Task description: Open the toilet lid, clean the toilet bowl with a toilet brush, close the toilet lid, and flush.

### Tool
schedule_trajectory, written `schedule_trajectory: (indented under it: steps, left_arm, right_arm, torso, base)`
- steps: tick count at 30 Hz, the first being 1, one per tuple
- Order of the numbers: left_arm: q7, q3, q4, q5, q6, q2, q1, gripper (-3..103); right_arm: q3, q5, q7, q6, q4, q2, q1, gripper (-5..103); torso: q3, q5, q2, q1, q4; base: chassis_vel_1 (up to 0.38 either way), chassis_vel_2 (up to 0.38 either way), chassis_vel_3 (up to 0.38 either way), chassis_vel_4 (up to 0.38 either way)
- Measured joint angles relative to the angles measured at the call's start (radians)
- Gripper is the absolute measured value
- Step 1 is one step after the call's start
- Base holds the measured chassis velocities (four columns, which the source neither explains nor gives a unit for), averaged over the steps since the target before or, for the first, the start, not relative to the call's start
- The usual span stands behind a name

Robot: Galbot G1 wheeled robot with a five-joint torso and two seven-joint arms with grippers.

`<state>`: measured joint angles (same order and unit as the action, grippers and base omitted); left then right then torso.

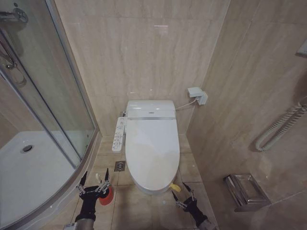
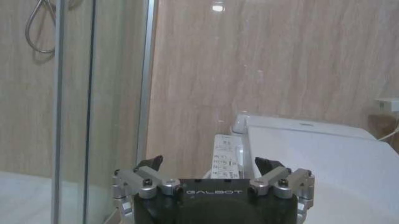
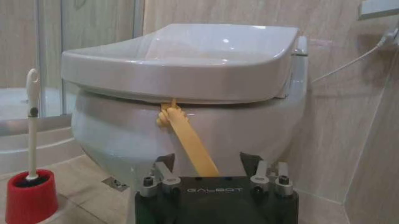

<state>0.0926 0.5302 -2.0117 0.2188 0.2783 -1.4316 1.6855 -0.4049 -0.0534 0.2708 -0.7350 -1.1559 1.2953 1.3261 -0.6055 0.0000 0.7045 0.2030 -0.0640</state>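
Bathroom floor of beige tile, seen from above, with a white toilet set against the back wall between a glass shower enclosure (image 1: 53, 120) and a side wall. The toilet lid (image 1: 151, 151) is down flat, so the toilet bowl (image 3: 187, 140) is covered; from the right wrist view only its rounded outer wall is seen below the lid's overhanging front edge.

A yellow strap (image 3: 187, 140) hangs from the front edge of the lid and slopes down toward the right gripper (image 1: 183, 194), which is held low, just in front of the toilet's front right. Its fingers are spread, and the strap's free end is seen to pass between them — whether it is touched cannot be told.

The left gripper (image 1: 94, 184) is held near the floor to the toilet's left, fingers spread and empty. Just beside it stands a red holder (image 3: 31, 200), in which the toilet brush (image 3: 31, 126) is stood upright, bristle head down and hidden.

The lid is judged to be light, stiff plastic, glossy and likely slippery, hinged at the back — its smooth rim would offer poor grip. The strap is judged thin and flexible, the intended place to be pinched, then lifted upward. The brush handle is judged slim, light and rigid, best taken near its upper end
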Motion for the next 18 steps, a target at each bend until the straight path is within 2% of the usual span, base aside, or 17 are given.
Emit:
schedule_trajectory:
  steps: [2,3,10,11,18]
  left_arm:
    - [0.000,0.000,0.004,0.000,0.000,0.001,-0.002,100]
    - [0.000,0.000,0.005,0.000,0.000,0.001,-0.004,100]
    - [0.001,-0.007,0.015,0.000,0.000,0.006,-0.013,100]
    - [0.001,-0.010,0.018,0.000,-0.001,0.007,-0.016,100]
    - [0.001,-0.021,0.030,0.000,-0.001,0.010,-0.027,100]
  right_arm:
    - [0.000,-0.001,0.003,-0.001,0.001,0.003,0.001,88]
    - [0.000,-0.001,0.006,-0.002,0.001,0.005,0.003,60]
    - [-0.005,-0.005,0.018,-0.008,-0.025,0.001,0.034,60]
    - [-0.008,-0.012,0.022,-0.009,-0.040,-0.004,0.048,33]
    - [-0.023,-0.029,0.029,-0.013,-0.096,-0.015,0.087,33]
  torso:
    - [0.000,-0.0001,0.000,0.000,0.0000]
    - [0.000,0.0000,0.000,0.000,0.0000]
    - [0.000,0.0000,0.000,0.000,0.0000]
    - [0.000,-0.0001,0.000,0.000,-0.0001]
    - [0.000,0.0000,0.000,0.000,0.0000]
  base:
    - [0.000,0.000,0.000,0.000]
    - [0.000,0.000,0.000,0.000]
    - [0.000,0.000,0.000,0.000]
    - [0.000,0.000,0.000,0.000]
    - [0.000,0.000,0.000,0.000]
